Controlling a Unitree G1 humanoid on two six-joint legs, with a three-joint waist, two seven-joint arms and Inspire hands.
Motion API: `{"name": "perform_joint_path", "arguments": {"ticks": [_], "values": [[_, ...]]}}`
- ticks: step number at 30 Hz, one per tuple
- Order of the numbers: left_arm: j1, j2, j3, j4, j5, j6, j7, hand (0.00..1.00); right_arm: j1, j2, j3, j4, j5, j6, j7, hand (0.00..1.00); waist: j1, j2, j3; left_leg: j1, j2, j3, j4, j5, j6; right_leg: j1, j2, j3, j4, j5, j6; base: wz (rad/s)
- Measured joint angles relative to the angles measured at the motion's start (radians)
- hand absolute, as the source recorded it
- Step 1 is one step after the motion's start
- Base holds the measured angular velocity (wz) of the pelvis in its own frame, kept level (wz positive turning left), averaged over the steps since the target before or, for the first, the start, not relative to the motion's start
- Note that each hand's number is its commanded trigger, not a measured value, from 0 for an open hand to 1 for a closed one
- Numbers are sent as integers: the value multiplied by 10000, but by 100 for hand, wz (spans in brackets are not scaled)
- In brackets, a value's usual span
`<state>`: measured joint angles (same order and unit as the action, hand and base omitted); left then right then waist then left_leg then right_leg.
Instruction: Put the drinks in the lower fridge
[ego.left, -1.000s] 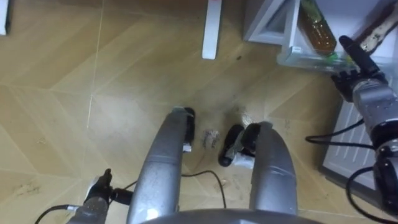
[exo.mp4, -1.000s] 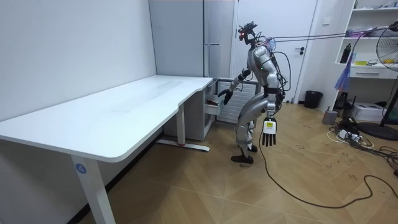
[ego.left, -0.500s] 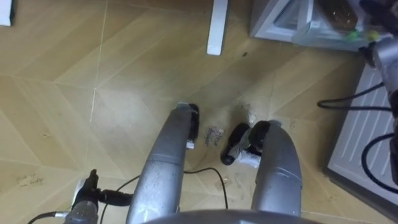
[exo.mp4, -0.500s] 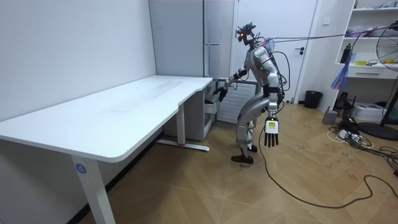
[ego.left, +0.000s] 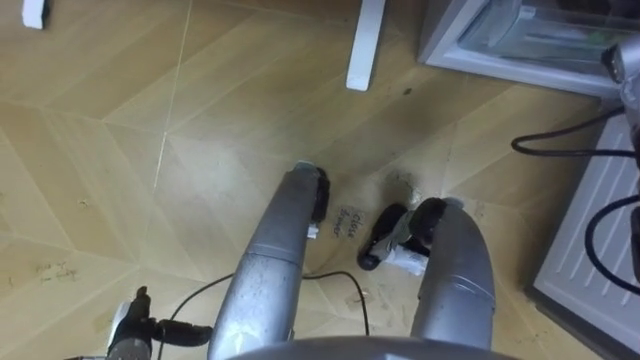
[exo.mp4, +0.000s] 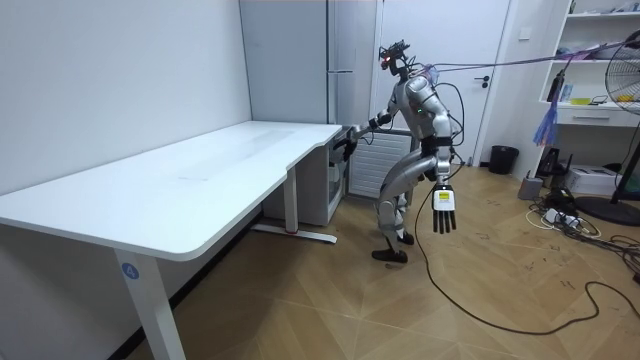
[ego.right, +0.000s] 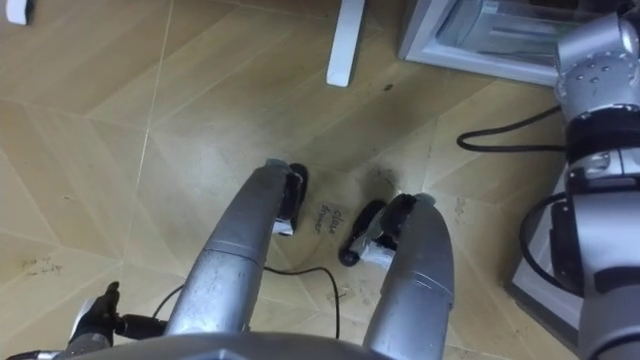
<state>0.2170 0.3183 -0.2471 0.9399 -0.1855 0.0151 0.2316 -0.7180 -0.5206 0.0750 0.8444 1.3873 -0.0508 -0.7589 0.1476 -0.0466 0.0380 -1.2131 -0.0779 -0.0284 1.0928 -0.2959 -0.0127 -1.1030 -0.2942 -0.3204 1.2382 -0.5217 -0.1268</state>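
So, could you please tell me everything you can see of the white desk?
The white desk has a long, smooth top with rounded corners and a curved step in its front edge. White, metal-looking legs carry it; one ends in a flat foot bar on the wooden floor. It stands level along the wall, its far end beside the grey fridge. The robot's right hand is near that end; contact cannot be judged.

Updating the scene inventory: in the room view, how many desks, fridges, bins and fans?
white desk: 1
grey fridge: 1
black bin: 1
fan: 1
Total: 4
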Motion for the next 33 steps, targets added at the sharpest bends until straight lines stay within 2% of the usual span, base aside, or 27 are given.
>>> {"name": "perform_joint_path", "arguments": {"ticks": [6, 11, 22, 26, 28, 31, 33], "values": [[0, 1, -11, -4, -1, -11, 143, 0, -1, -12, -11, -26, 257, -233, -41, 0, 37, 40, -1, -1, -19, -10, 7, -8, -10, 2, 12, 10, 0, -19, 37, 0], [2, 4, -22, -25, 15, -10, 285, 0, 0, -19, -10, -428, 412, -276, -363, 0, 37, 126, -9, 6, -10, -22, 6, -51, -78, -1, 25, 14, -1, -29, 22, 0], [56, 19, -162, -318, 210, -26, 338, 0, 73, -12, 19, -445, 579, -365, -301, 0, 66, 134, -12, 159, 20, -19, -108, -3, -55, 134, 45, -5, -95, 6, -38, 0], [443, 27, -303, -711, 193, -5, 206, 0, 371, -10, 263, 29, 602, -360, 595, 0, 290, 245, 4, 780, 261, 14, -490, -4, -56, 784, 189, -178, -636, 136, -106, -14], [496, 59, -293, -704, 4, 1, 89, 0, 619, -10, 287, 167, 612, -316, 1081, 0, 308, 246, 4, 1159, 308, 12, -806, 35, -76, 1158, 237, -251, -956, 221, -126, -2], [521, 179, -293, -615, -242, 9, -273, 0, 1193, -12, 429, 478, 539, -121, 2361, 0, 259, 197, 32, 1916, 346, 14, -1342, 68, -99, 1869, 390, -267, -1526, 339, -61, -6], [481, 256, -292, -555, -465, 11, -572, 0, 1360, -14, 800, 906, 435, -102, 3303, 0, 214, 172, 49, 2425, 479, 18, -1663, 74, -108, 2400, 559, -307, -1956, 444, -29, -14]]}}
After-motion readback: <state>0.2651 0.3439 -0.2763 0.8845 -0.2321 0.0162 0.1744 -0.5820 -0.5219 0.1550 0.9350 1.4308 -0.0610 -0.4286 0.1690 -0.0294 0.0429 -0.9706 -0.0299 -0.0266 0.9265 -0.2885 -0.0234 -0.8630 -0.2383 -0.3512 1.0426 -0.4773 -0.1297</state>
